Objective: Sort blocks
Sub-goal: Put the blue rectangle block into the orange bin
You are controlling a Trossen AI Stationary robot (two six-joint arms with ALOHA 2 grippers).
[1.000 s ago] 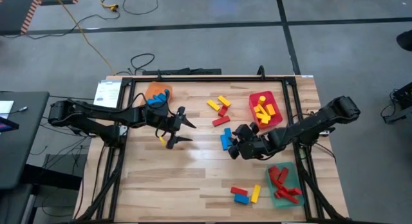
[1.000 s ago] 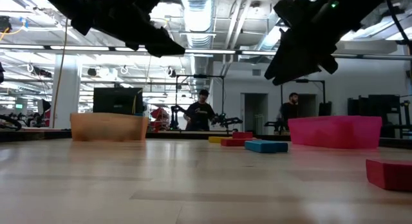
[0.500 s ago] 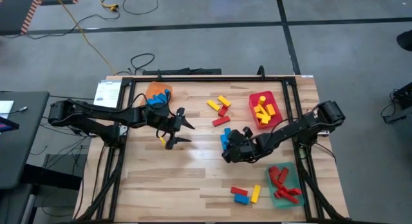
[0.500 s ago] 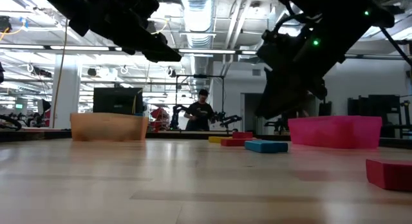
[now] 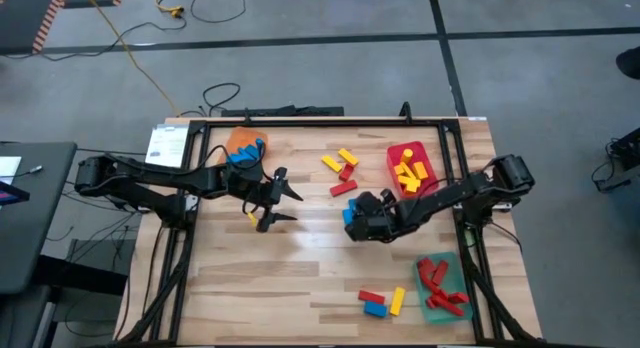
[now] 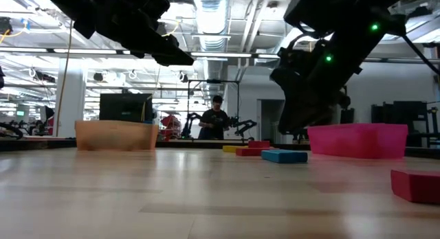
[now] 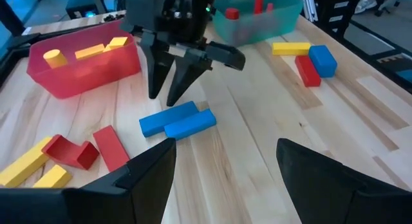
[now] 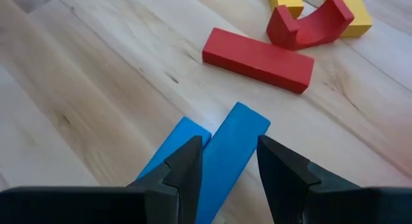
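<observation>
Blocks (image 5: 347, 171) lie scattered mid-table in the high view; the right end effector (image 5: 352, 220) hangs over two blue ones. Its wrist view shows open fingers (image 8: 182, 165) straddling one blue block (image 8: 224, 153) (nothing held). Next, I judge: lower, close.

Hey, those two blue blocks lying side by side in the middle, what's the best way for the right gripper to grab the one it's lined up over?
Grip that blue block across its narrow width, on its two long sides, coming from above. It lies flat, and the open right gripper already straddles it. Its neighbour, the second blue block, touches one long side, so that finger has little room.
</observation>
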